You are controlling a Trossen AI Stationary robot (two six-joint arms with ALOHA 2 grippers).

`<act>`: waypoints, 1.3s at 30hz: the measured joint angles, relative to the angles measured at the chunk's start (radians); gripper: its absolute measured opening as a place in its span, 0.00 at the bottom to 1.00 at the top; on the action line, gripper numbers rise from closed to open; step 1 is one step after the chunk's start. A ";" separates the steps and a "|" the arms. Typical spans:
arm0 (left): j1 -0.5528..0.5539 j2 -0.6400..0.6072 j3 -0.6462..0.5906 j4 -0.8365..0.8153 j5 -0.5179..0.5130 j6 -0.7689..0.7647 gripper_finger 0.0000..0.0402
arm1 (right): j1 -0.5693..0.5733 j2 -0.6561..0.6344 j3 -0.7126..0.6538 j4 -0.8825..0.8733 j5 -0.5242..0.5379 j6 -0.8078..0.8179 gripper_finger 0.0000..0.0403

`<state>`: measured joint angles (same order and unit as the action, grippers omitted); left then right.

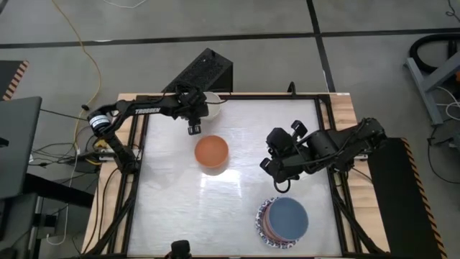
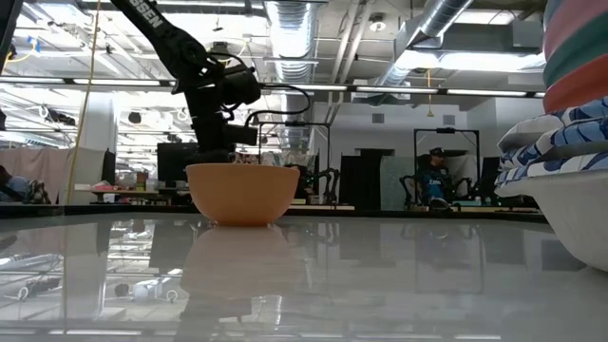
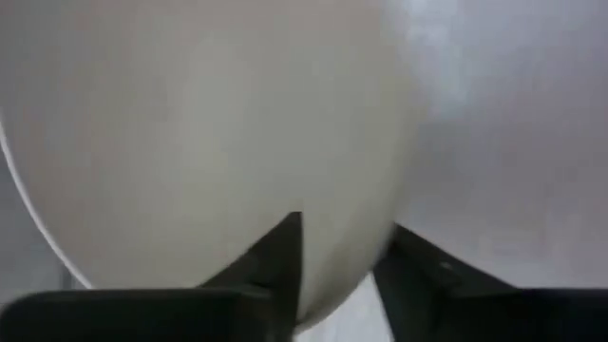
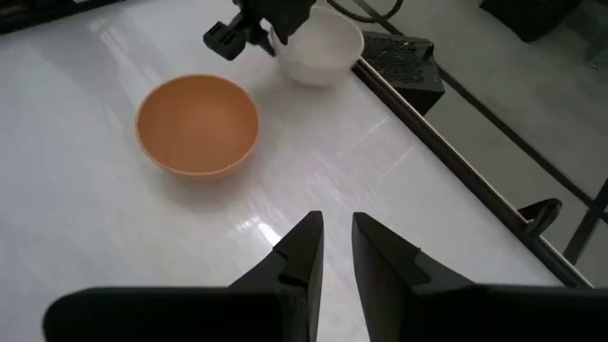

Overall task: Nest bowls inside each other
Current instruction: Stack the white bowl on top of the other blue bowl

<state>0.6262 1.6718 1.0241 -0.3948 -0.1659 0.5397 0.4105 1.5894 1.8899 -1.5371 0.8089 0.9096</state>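
One cream bowl point(image 3: 209, 123), rim between left claw point(image 3: 337, 275) fingers

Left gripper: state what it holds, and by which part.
The left gripper straddles the rim of the cream-white bowl, one finger inside, one outside; whether it grips yet cannot be told.

Orange bowl point(image 1: 211, 152) alone mid-table, open tabletop point(image 1: 172, 208) around, bowl stack point(image 1: 283, 221) blocking near right corner

Overhead, table-level, 2 wrist cams; orange bowl point(image 1: 211, 152) in three.
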 joint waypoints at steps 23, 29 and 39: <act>-0.082 -0.068 0.165 -0.191 0.026 -0.039 0.00 | -0.058 -0.013 -0.036 -0.012 -0.050 0.149 0.20; -0.168 -0.179 0.210 -0.198 0.056 0.000 0.00 | -0.175 -0.057 -0.040 -0.023 -0.146 0.237 0.20; -0.361 -0.293 0.210 -0.292 0.049 0.147 0.00 | -0.417 -0.103 -0.040 0.033 -0.391 0.085 0.20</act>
<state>0.2655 1.3788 1.2343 -0.6872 -0.1165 0.6869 -0.0069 1.4867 1.8500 -1.5039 0.4180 0.9949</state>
